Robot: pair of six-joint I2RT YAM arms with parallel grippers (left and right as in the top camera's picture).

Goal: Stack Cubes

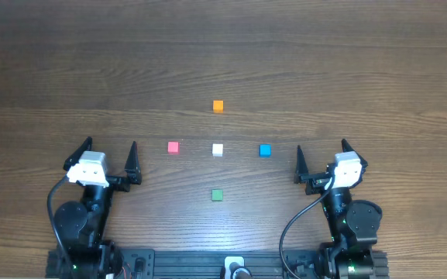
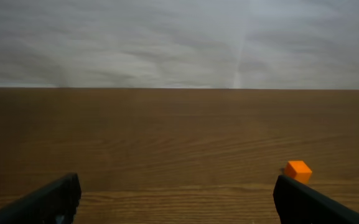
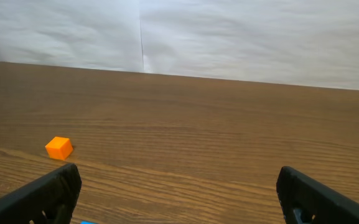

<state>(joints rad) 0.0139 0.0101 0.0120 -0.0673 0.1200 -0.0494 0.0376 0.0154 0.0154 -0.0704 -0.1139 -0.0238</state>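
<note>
My left gripper [image 1: 111, 143] and right gripper [image 1: 321, 145] are sitting wide open, holding nothing.
Between them on the table [image 1: 223, 46], the pink cube [image 1: 173, 146] is lying nearest my left gripper, the blue cube [image 1: 265, 149] nearest my right, and the white cube [image 1: 218, 149] midway. The orange cube [image 1: 218, 105] is sitting farther ahead, the green cube [image 1: 217, 195] back toward my bases.

A: What colours show on the table [image 1: 347, 62]?
B: It's brown, streaked with darker wood grain. Upper centre sits an orange cube [image 1: 218, 105]; across the middle, a pink cube [image 1: 173, 146], white cube [image 1: 218, 149] and blue cube [image 1: 265, 149]; lower centre, a green cube [image 1: 217, 195].
A: And the 2 hands?
B: The left hand [image 1: 111, 143] and right hand [image 1: 321, 145] are black, white-capped.
</note>
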